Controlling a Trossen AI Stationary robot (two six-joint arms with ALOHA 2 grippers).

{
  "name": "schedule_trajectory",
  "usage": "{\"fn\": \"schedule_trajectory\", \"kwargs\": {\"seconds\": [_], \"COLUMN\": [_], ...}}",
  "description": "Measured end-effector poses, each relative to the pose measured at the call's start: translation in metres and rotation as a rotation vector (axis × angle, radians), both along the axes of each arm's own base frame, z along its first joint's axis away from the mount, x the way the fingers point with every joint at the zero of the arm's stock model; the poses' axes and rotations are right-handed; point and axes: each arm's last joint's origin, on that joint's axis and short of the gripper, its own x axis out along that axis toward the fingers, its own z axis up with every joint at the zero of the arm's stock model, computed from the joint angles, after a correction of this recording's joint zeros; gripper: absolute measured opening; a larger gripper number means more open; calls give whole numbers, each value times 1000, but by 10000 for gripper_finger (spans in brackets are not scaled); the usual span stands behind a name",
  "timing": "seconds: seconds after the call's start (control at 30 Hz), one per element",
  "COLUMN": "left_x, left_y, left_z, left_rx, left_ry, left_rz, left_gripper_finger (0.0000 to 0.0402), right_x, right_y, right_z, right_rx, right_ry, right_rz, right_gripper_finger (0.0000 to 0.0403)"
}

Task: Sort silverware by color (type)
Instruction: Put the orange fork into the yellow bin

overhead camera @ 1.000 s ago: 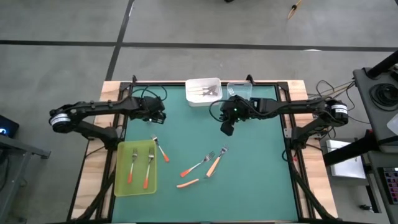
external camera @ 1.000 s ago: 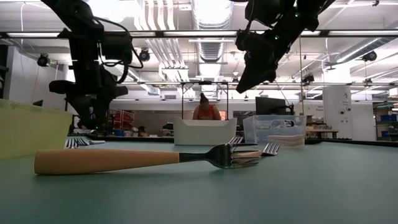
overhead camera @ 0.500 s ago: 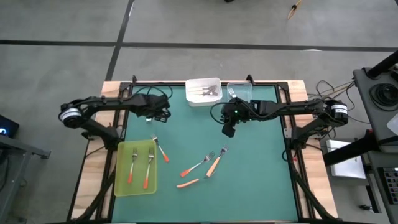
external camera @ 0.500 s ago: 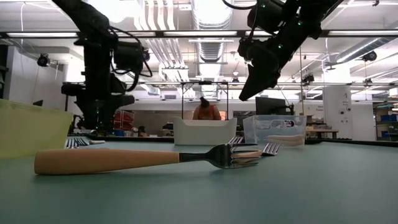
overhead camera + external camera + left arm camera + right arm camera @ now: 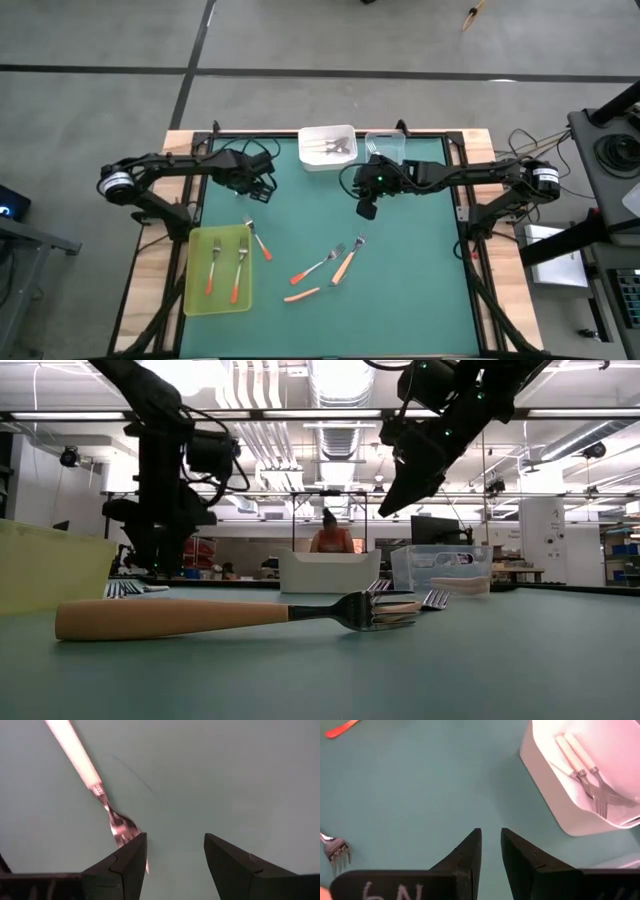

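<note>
Green matting covers the tabletop [image 5: 400, 280], which sits in a workshop with ceiling ducts and strip lights; a person [image 5: 329, 538] is visible far behind it.

Left fingers [image 5: 175, 865]: spread apart, grasping nothing, held above the mat. Just ahead of one finger lies a white-handled fork [image 5: 259, 240], tines toward the fingers and handle pointing away on a diagonal; in the high view it is mostly hidden under the left gripper.

Right fingers [image 5: 491, 855]: nearly closed, a narrow gap between them, empty, raised above the mat. The white tray [image 5: 555, 795] lies ahead of them and to one side, holding three white-handled utensils close together, tines toward the tray's near wall. A clear tray [image 5: 384, 144] stands next to the white one.

Farther from both pairs of fingers:
- Two red-orange forks [image 5: 225, 268] lie parallel in the yellow-green tray, long axes along the tray's length, tines toward the far edge.
- Two forks [image 5: 330, 262] lie diagonally at mid-mat, tines toward the far right.
- A short orange piece [image 5: 301, 294] lies nearer the front edge.
- In the low view, a light orange fork [image 5: 230, 616] lies across the foreground, tines pointing right.
</note>
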Motion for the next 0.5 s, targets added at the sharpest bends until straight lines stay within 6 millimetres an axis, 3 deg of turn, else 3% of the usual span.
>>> {"fn": "schedule_trajectory", "kwargs": {"seconds": [0.2, 0.37, 0.5], "left_x": [2, 1, 2], "left_y": [-11, -25, -30], "left_z": [9, 7, 7], "left_rx": [-108, -239, -249], "left_ry": [20, 45, 58], "left_rz": [-96, -325, -484], "left_gripper_finger": [180, 180, 180], "right_x": [1, 0, 0], "right_y": [0, 0, 0], "right_z": [1, 0, 0], "right_rx": [-7, -9, -9], "right_ry": [-9, -5, -5], "right_rz": [-1, -3, -3], "right_gripper_finger": [63, 63, 63]}}
